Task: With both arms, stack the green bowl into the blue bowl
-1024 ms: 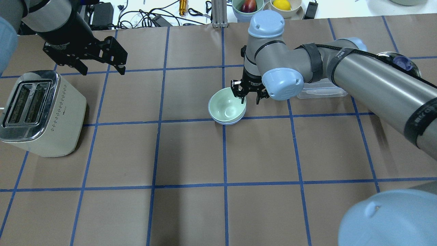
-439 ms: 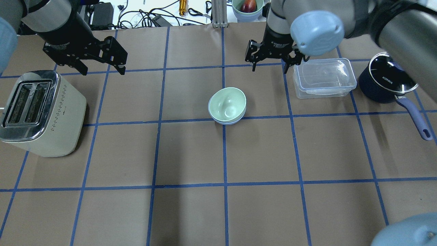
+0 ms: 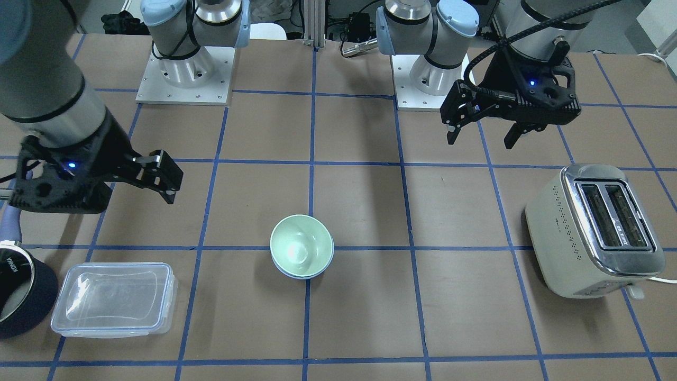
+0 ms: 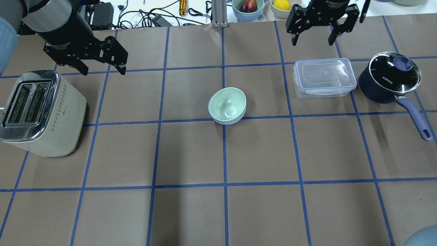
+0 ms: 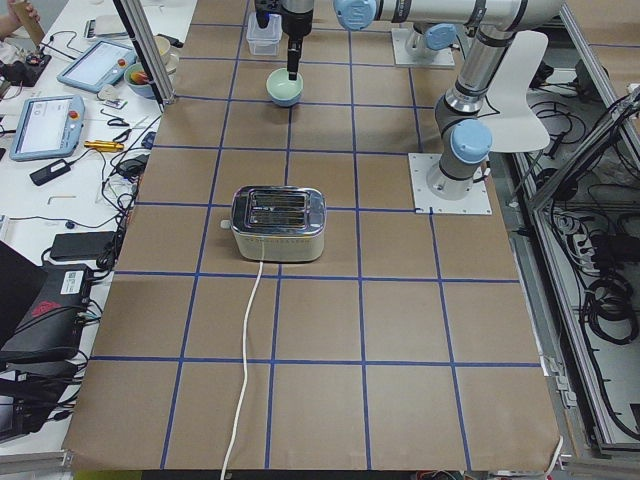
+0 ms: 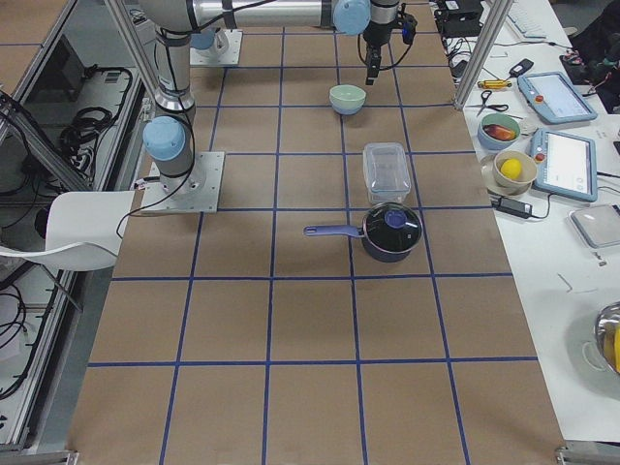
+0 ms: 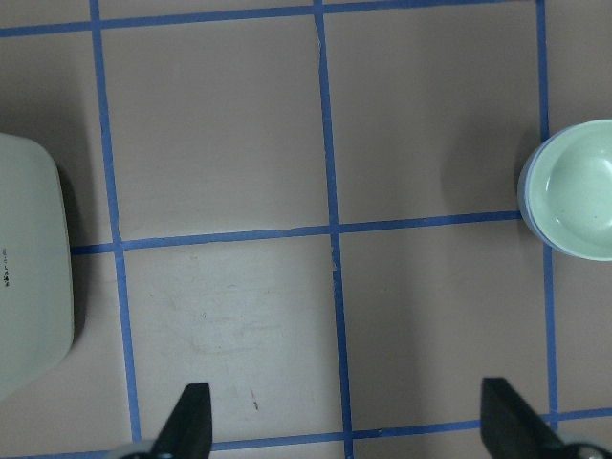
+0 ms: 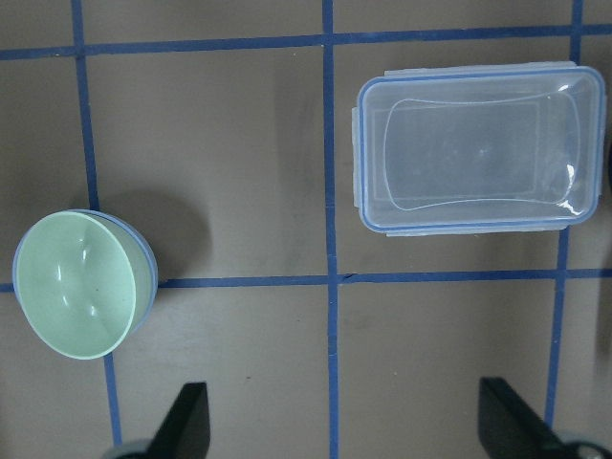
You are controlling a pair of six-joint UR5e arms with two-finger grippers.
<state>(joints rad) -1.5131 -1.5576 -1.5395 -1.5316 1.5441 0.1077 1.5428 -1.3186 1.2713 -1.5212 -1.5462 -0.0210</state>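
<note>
The green bowl [image 4: 227, 103] sits nested inside the blue bowl [image 4: 227, 122] at the table's middle; only a thin blue rim shows under it. The stack also shows in the front view [image 3: 301, 243] and in the right wrist view [image 8: 81, 284]. My right gripper [image 4: 312, 42] is open and empty, high over the far edge, well away from the bowls. My left gripper [image 4: 102, 70] is open and empty above the far left, beside the toaster. The left wrist view catches the green bowl [image 7: 579, 203] at its right edge.
A cream toaster [image 4: 41, 112] stands at the left. A clear lidded container [image 4: 322, 78] and a dark navy saucepan [image 4: 389, 79] sit at the right. Two bowls with fruit [image 4: 248, 7] stand beyond the table's far edge.
My right gripper has drawn back from the green bowl's rim, up and away to the far right edge. The bowls stay nested. The left arm has not moved.
</note>
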